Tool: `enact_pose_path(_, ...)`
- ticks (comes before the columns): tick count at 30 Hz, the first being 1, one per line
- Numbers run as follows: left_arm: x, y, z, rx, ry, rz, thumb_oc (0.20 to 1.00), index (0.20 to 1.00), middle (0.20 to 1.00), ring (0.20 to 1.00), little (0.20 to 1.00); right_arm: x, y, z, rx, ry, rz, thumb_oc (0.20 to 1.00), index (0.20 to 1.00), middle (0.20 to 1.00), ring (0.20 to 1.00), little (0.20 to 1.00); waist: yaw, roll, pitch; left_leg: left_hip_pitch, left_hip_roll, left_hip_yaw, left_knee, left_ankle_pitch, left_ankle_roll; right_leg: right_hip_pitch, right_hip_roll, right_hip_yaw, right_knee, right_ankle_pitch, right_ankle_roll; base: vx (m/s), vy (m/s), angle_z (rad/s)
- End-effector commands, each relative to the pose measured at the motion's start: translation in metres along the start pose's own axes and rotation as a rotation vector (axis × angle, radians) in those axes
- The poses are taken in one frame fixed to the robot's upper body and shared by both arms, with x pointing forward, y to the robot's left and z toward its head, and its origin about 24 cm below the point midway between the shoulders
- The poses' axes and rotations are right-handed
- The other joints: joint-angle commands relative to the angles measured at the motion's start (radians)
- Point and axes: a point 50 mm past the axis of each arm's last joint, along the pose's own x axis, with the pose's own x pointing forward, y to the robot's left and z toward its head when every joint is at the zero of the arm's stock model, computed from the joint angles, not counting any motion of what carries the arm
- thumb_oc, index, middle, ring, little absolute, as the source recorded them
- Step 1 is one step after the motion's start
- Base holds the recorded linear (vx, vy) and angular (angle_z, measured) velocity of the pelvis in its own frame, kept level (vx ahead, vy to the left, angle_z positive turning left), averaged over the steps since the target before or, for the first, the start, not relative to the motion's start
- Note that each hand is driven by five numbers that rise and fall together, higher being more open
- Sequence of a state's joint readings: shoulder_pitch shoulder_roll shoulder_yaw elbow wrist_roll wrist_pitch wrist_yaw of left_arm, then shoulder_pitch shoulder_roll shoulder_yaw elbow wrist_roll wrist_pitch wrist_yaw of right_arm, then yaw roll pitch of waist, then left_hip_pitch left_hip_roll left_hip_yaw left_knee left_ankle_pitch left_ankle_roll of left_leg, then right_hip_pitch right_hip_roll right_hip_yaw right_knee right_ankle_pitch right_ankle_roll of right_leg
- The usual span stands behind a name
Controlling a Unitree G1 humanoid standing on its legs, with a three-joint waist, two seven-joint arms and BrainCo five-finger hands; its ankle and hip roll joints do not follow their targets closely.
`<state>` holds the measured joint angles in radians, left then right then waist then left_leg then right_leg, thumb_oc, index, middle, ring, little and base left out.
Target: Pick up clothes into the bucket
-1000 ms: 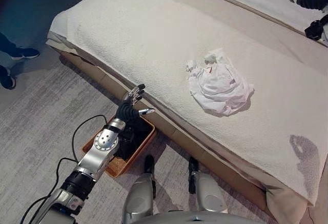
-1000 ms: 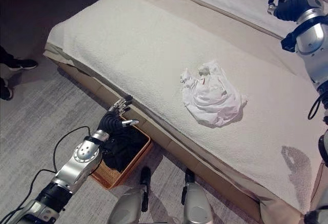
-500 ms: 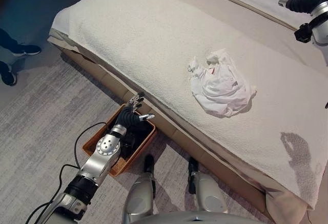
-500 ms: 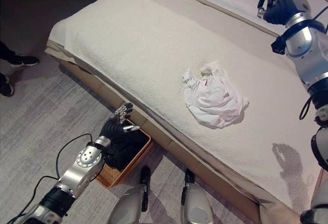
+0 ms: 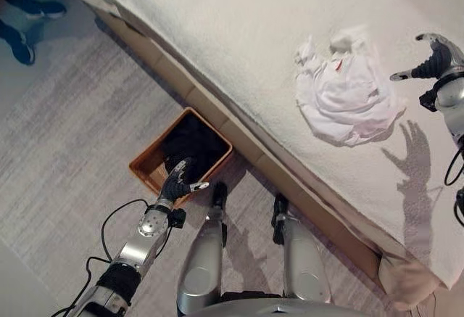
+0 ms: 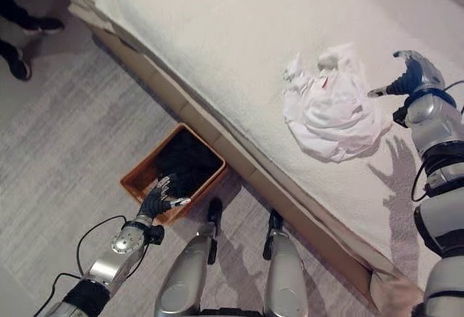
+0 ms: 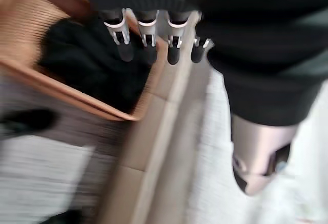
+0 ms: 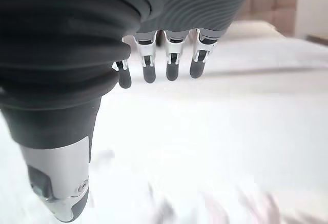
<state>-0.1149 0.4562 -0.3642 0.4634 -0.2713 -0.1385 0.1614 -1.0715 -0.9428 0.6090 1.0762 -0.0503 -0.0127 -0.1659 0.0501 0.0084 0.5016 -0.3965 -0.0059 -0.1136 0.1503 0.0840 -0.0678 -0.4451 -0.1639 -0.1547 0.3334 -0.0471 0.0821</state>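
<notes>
White garment lies crumpled on bed, near its edge, not yet picked up. Right robot hand hovers just beside garment's far side, fingers relaxed and spread, grasping nothing; likely lining up for grab. Basket on floor against bed's side, dark clothes already inside. Left robot hand at basket's near rim, fingers straight, empty.

Head views: both hands, whole layout, person's shoes far off. Left wrist view: fingers over dark clothes. Right wrist view: fingers above pale bedding.

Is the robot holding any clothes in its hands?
No. The right hand is open beside the white garment; the left hand is open over the basket.
</notes>
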Motion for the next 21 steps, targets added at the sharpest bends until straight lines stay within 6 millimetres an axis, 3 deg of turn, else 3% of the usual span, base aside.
enact_pose_path(1,-0.002,0.001,0.007,0.047,-0.050,0.042,1.000,1.000,1.000,1.000,1.000,0.003,-0.024,0.004,-0.016,-0.004,-0.123,1.000,1.000,1.000,1.000,1.000,0.007,-0.019,-0.002,-0.046,-0.025,0.015,0.107,-0.063,0.008,0.028,-0.011,-0.006,-0.029,0.023,0.023,0.00,0.000,0.00)
enact_pose_path(7,0.000,-0.006,0.002,0.034,-0.028,0.058,1.000,1.000,1.000,1.000,1.000,0.005,-0.016,0.009,0.008,0.010,-0.139,1.000,1.000,1.000,1.000,1.000,0.008,-0.001,0.018,-0.142,-0.034,0.015,0.139,-0.062,0.012,-0.072,-0.021,-0.001,0.008,0.018,0.019,0.00,-0.003,0.02)
enact_pose_path(17,0.012,-0.032,0.021,0.034,-0.093,0.000,1.000,1.000,1.000,1.000,1.000,0.012,-0.025,0.028,-0.020,0.003,-0.204,1.000,1.000,1.000,1.000,1.000,0.012,0.021,0.018,-0.233,-0.045,0.015,0.117,-0.042,0.011,-0.179,-0.033,-0.001,0.014,0.036,0.028,0.00,0.011,0.05)
enact_pose_path(18,0.014,-0.035,0.026,0.037,-0.109,-0.011,1.000,1.000,1.000,1.000,1.000,0.013,-0.025,0.030,-0.045,-0.002,-0.196,0.526,0.526,0.526,0.526,0.526,0.014,0.025,0.018,-0.239,-0.047,0.012,0.110,-0.038,0.010,-0.185,-0.034,-0.003,0.010,0.039,0.030,0.00,0.000,0.00)
enact_pose_path(19,0.014,-0.035,0.026,0.037,-0.110,-0.011,1.000,1.000,1.000,1.000,1.000,0.013,-0.025,0.031,-0.045,-0.003,-0.196,0.413,0.413,0.413,0.413,0.413,0.013,0.025,0.018,-0.239,-0.047,0.011,0.110,-0.038,0.010,-0.185,-0.034,-0.003,0.010,0.039,0.030,0.00,0.000,0.03)
enact_pose_path(20,0.015,-0.036,0.028,0.036,-0.118,-0.014,1.000,1.000,1.000,1.000,1.000,0.013,-0.023,0.033,-0.062,-0.013,-0.189,0.200,0.200,0.200,0.200,0.200,0.014,0.025,0.018,-0.243,-0.048,0.012,0.109,-0.037,0.009,-0.187,-0.036,-0.004,0.008,0.041,0.031,0.00,0.001,0.03)
enact_pose_path(21,0.016,-0.036,0.029,0.036,-0.123,-0.013,1.000,1.000,1.000,1.000,1.000,0.013,-0.024,0.035,-0.072,-0.021,-0.188,0.200,0.200,0.200,0.200,0.200,0.014,0.025,0.018,-0.243,-0.048,0.011,0.105,-0.036,0.008,-0.189,-0.035,-0.005,0.006,0.043,0.032,0.00,0.004,0.05)
